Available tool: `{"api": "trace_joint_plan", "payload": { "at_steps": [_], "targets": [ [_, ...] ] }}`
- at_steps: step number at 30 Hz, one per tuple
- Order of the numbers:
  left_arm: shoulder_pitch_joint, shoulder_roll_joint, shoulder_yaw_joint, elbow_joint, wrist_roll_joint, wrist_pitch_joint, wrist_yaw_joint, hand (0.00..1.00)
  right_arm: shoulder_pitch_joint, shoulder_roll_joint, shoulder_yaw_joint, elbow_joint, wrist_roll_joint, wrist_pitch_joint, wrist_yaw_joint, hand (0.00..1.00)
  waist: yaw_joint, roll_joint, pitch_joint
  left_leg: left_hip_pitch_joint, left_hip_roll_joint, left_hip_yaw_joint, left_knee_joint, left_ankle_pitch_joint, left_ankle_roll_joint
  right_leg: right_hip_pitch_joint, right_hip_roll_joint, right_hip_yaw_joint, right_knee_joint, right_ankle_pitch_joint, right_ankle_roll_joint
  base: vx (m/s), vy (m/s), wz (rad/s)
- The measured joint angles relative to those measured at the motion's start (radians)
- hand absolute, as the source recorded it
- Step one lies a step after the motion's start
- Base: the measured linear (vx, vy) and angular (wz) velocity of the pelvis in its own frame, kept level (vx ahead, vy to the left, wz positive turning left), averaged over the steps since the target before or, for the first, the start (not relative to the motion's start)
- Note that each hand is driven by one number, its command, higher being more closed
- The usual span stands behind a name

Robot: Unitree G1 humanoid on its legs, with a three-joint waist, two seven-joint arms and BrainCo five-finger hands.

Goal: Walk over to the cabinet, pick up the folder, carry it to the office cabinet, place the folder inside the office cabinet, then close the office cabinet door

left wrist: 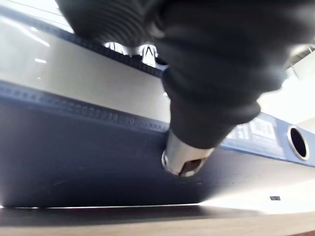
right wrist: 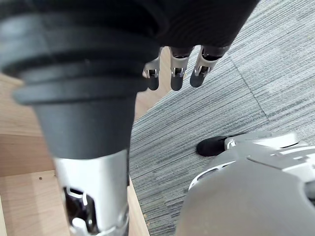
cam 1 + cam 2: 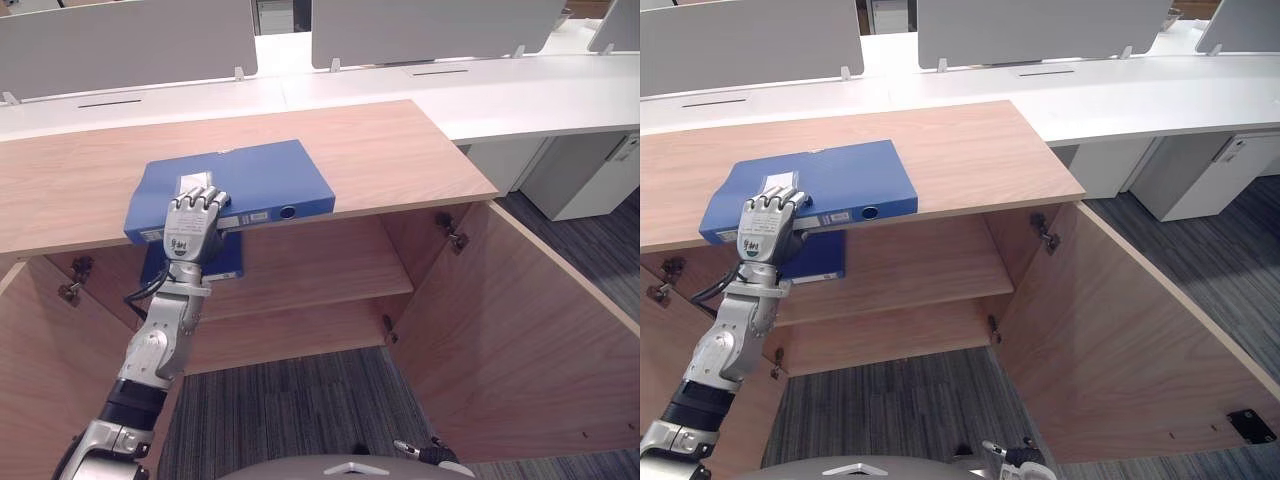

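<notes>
Left hand (image 3: 192,222) rests at the near edge of a flat blue lever-arch folder with a white spine label (image 3: 260,175). Its silver fingers lie curled over the top cover. In the left wrist view the thumb presses up against the dark underside just below the spine, so the hand is clamped on the folder from above and below.

The folder is tilted, its spine edge raised off the light-brown wooden bench (image 3: 400,150) that forms the top of the open cabinet. Its spine faces the robot and juts a little past the front edge.

Beneath it the cabinet stands open. A wide wooden door (image 3: 520,340) swings out on the robot's right and a wooden shelf (image 3: 320,265) is exposed inside. A second blue flat item (image 3: 820,258) sits on that shelf just behind the left wrist. I cannot tell what it is.

The right hand (image 2: 176,73) hangs beside the body with its fingers straight and apart, holding nothing, above grey striped carpet (image 2: 221,113).

As for progress, the walk to the cabinet looks finished and the grasp appears to be made. The folder is already coming up off the bench, so the pick-up is under way.

Left to do, by my reading:
- lift the folder clear
- carry it to the office cabinet
- set it inside
- close the door

Roughly the first quarter of the task seems covered.
</notes>
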Motion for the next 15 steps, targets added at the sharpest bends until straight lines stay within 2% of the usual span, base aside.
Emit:
{"api": "trace_joint_plan", "payload": {
  "at_steps": [5,7,9,12,13,15],
  "targets": [
    [0.1,-0.078,-0.043,-0.163,-0.107,-0.039,0.005,1.0,0.002,0.002,0.013,0.001,0.007,-0.001,-0.008,0.0,0.007,-0.005,0.002,0.007,0.0,-0.001,0.004,-0.001,0.002,0.01,-0.002,0.006,0.005,0.002,-0.002,0.0,0.0,-0.01],
    [0.128,-0.114,-0.082,-0.232,-0.168,-0.067,0.01,1.0,0.004,0.003,0.027,0.001,0.006,-0.003,-0.012,0.0,0.021,-0.005,0.002,0.006,0.0,0.006,0.012,-0.008,0.003,0.008,-0.003,0.019,0.006,0.003,0.002,-0.01,-0.003,-0.09],
    [0.158,-0.178,-0.153,-0.321,-0.266,-0.117,0.017,1.0,0.007,0.001,0.036,0.001,0.006,-0.005,-0.023,0.0,0.029,-0.007,0.0,0.001,0.0,0.007,0.027,-0.018,0.003,0.008,-0.005,0.024,0.007,0.003,0.004,-0.04,-0.013,-0.05],
    [0.179,-0.225,-0.218,-0.385,-0.398,-0.178,0.014,1.0,0.006,-0.001,0.051,0.0,0.006,-0.006,-0.029,0.0,0.029,-0.004,-0.008,-0.007,0.002,0.008,0.03,-0.018,0.002,-0.008,-0.005,0.029,0.027,-0.007,0.007,-0.01,-0.005,-0.01],
    [0.181,-0.243,-0.24,-0.397,-0.476,-0.205,0.01,1.0,0.006,-0.002,0.053,-0.002,0.007,-0.007,-0.031,0.0,0.029,-0.002,-0.01,-0.01,0.002,0.008,0.035,-0.019,0.002,-0.008,-0.005,0.031,0.032,-0.008,0.008,0.0,-0.017,-0.04],
    [0.185,-0.264,-0.256,-0.398,-0.569,-0.224,0.004,1.0,0.007,-0.002,0.078,-0.007,0.007,-0.016,-0.041,0.0,0.03,0.001,-0.012,-0.009,0.004,0.009,0.04,-0.021,0.002,-0.008,-0.003,0.038,0.035,-0.008,0.008,-0.01,-0.018,-0.07]
  ]
}}
